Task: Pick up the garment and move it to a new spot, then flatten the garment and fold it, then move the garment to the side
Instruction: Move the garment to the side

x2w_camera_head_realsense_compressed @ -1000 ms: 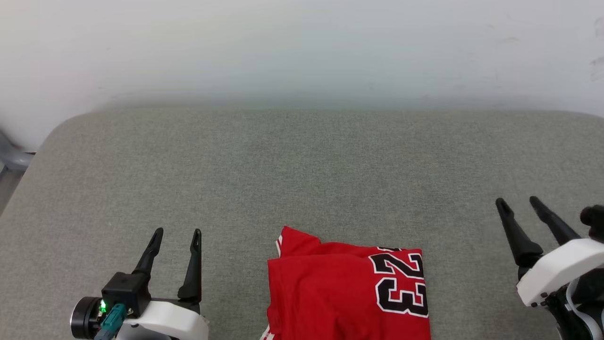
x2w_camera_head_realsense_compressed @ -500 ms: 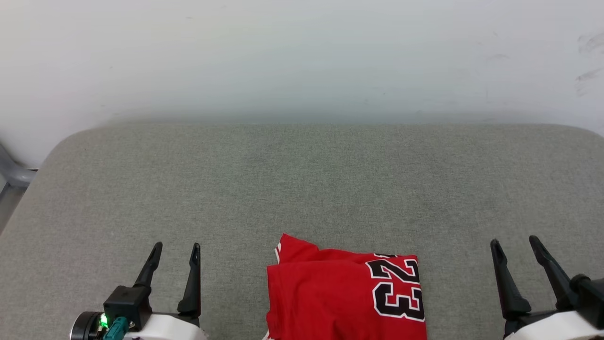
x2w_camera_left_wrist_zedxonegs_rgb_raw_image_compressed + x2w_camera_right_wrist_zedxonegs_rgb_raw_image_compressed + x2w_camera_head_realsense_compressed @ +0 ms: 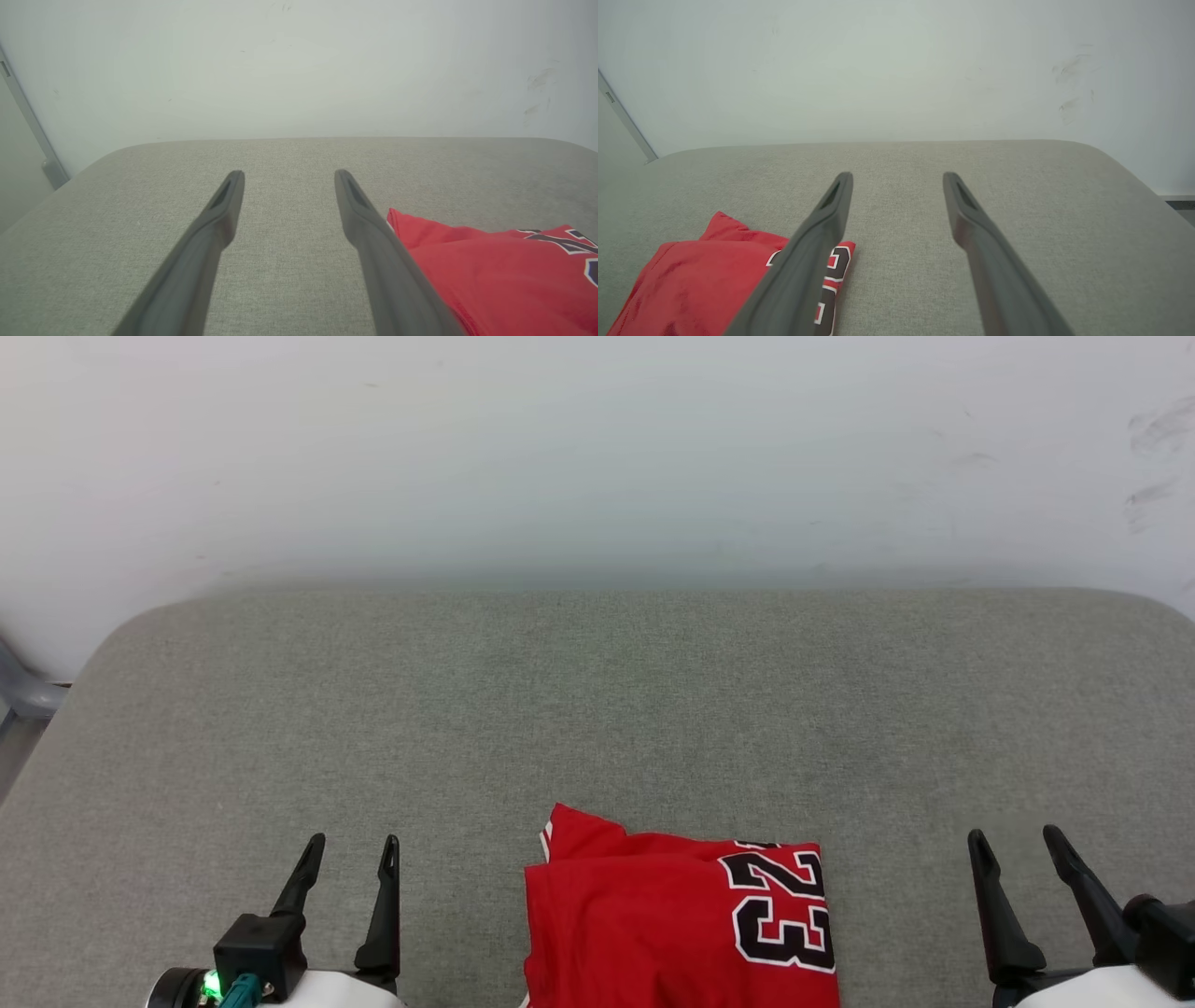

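Presently my left fingers (image 3: 386, 896) and right fingers (image 3: 990, 896) stand spread wide, gripping nothing, either side of the folded garment (image 3: 653, 924).

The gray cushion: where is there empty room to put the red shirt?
The gray cushion is bare all across its far part, between the red shirt and the white wall. Smaller bare strips lie between it and the left gripper, and between it and the right gripper. The near middle is crowded by the shirt.
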